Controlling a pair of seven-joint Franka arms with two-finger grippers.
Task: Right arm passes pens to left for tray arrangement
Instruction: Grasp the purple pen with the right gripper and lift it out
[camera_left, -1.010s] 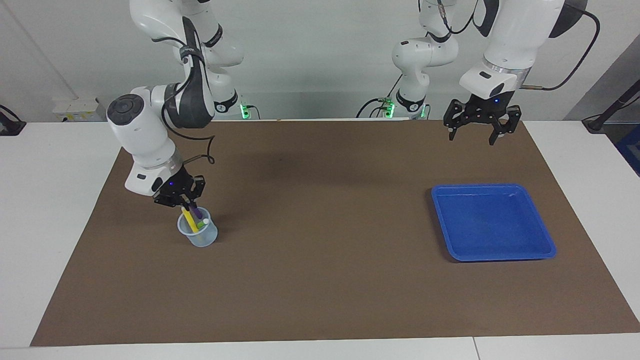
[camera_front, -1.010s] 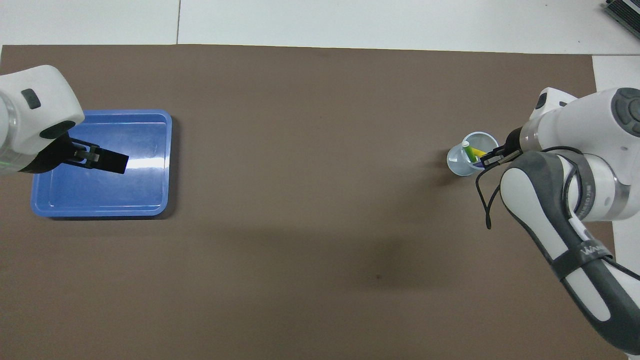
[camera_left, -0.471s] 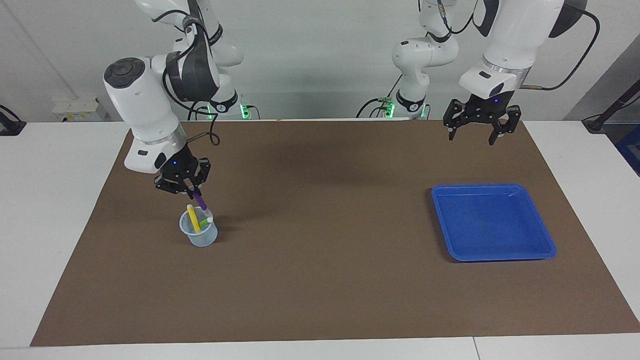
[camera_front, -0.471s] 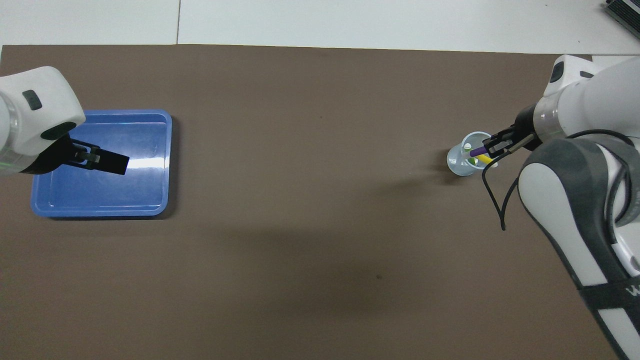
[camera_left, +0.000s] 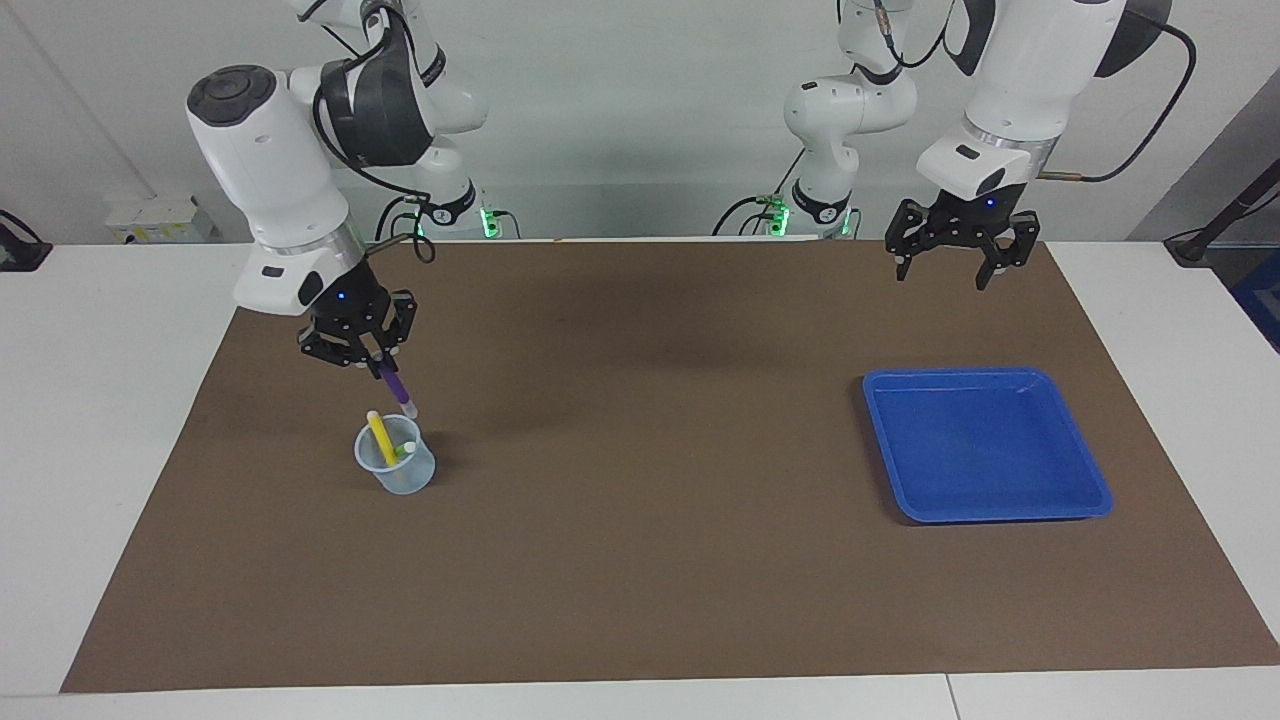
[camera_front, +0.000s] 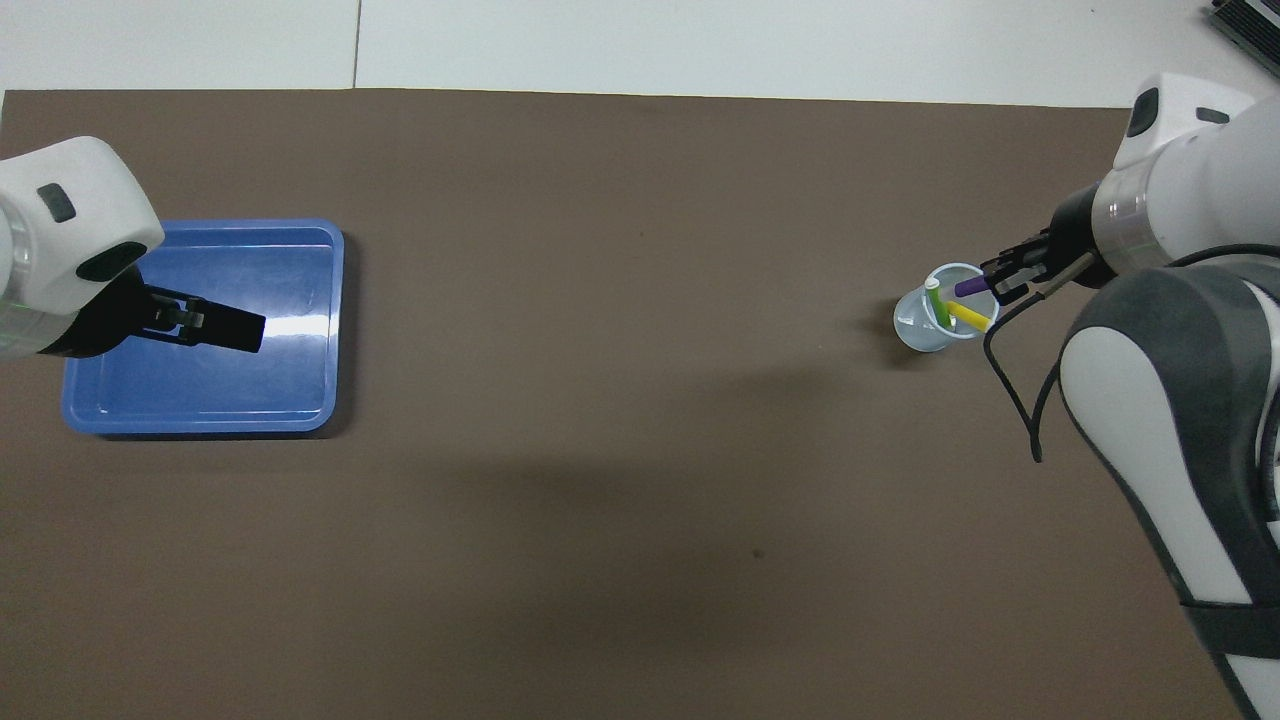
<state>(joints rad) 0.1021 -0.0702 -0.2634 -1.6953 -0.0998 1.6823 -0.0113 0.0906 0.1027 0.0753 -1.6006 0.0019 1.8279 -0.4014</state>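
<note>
My right end effector (camera_left: 372, 362) is clamped on the slim purple marker pen (camera_left: 397, 392), which has now lifted clear of the small translucent plastic cup (camera_left: 396, 468) at its six o'clock; the yellow pen (camera_left: 380, 436) and green pen (camera_left: 403, 451) remain inside. Handover comes next, I judge. My left end effector (camera_left: 950, 262) waits open above the brown mat (camera_left: 640, 560) on the white bench (camera_left: 100, 380), the shallow blue plastic tray (camera_left: 1090, 497) at its six o'clock. A pale wall rises at twelve o'clock.

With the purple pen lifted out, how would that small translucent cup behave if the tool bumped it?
The small translucent pale-blue plastic cup looks thin-walled and light, so it would probably slide or tip easily. The yellow marker pen and green marker pen lean against its rim, likely making it top-heavy. On its side, it would probably roll.
</note>
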